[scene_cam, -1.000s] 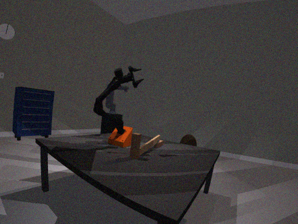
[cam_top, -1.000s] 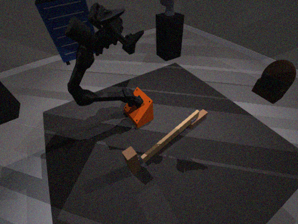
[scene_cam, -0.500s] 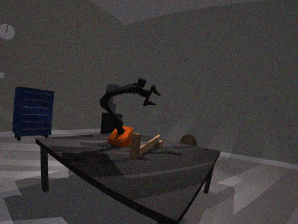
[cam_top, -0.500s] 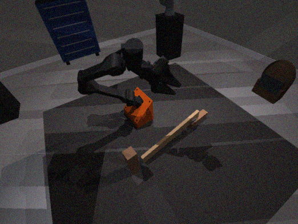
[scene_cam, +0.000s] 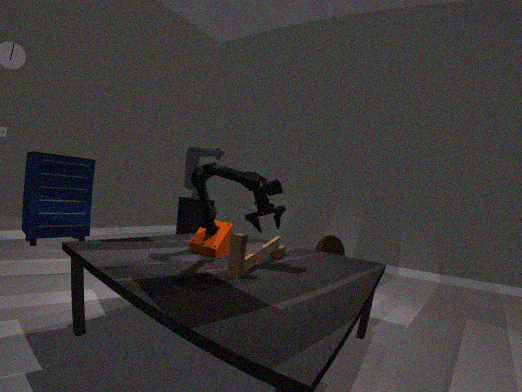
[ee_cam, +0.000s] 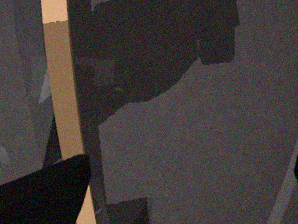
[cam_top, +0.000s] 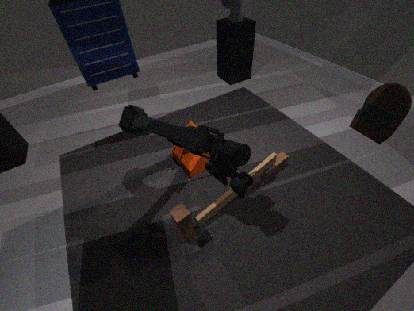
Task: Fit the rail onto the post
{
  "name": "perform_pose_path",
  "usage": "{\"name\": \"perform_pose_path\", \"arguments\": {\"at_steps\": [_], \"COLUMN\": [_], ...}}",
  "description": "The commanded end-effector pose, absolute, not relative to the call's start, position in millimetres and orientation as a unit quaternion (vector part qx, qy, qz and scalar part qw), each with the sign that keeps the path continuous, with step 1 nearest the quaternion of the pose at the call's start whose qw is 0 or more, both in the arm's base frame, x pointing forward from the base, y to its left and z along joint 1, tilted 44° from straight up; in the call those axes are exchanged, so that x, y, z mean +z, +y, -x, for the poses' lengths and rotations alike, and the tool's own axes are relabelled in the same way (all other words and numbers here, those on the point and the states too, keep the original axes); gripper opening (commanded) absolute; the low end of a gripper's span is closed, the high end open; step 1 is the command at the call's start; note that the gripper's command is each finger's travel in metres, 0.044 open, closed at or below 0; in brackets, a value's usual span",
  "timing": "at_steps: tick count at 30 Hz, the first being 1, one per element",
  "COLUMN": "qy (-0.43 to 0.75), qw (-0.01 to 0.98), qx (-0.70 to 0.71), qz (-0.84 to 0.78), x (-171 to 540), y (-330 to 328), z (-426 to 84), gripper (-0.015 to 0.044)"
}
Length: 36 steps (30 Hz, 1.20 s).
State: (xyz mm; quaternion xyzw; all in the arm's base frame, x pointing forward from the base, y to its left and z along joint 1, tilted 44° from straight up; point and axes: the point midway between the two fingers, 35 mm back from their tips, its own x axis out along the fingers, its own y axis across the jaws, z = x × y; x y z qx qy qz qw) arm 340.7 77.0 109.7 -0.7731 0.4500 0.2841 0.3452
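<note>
The long pale rail [cam_top: 216, 206] [scene_cam: 262, 253] [ee_cam: 64, 90] slopes from the footboard block [cam_top: 281, 162] [scene_cam: 281, 252] down to the table beside the post [cam_top: 181, 213] [scene_cam: 237, 255]. Its near end is low, with a small gap to the post in the top view. The pegs and the rail's end holes cannot be made out. My gripper [scene_cam: 269, 230] [ee_cam: 196, 165] is wide open and empty, pointing down above the rail's middle part. In the wrist view the rail runs along the left side, partly behind the left fingertip. The bracket is too dark to see clearly.
The orange arm base [cam_top: 192, 163] [scene_cam: 212, 242] stands on the dark table [cam_top: 317, 198] [scene_cam: 320, 285], behind the rail. The arm reaches over from it and casts broad shadows around the rail. A blue cabinet [cam_top: 99, 40] [scene_cam: 59, 195] stands beyond the table.
</note>
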Motion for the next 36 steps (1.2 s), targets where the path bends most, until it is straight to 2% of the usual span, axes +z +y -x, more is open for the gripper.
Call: {"name": "perform_pose_path", "arguments": {"at_steps": [1,4,36], "qy": [0.558,0.588,0.589], "qw": [0.272,0.249,0.249], "qx": [0.300,0.307,0.308], "qz": [0.725,0.705,0.705], "x": [72,63,31], "y": [14,-5,-28], "z": [-325,-317,-317], "gripper": [0.0440,0.0440,0.0440]}}
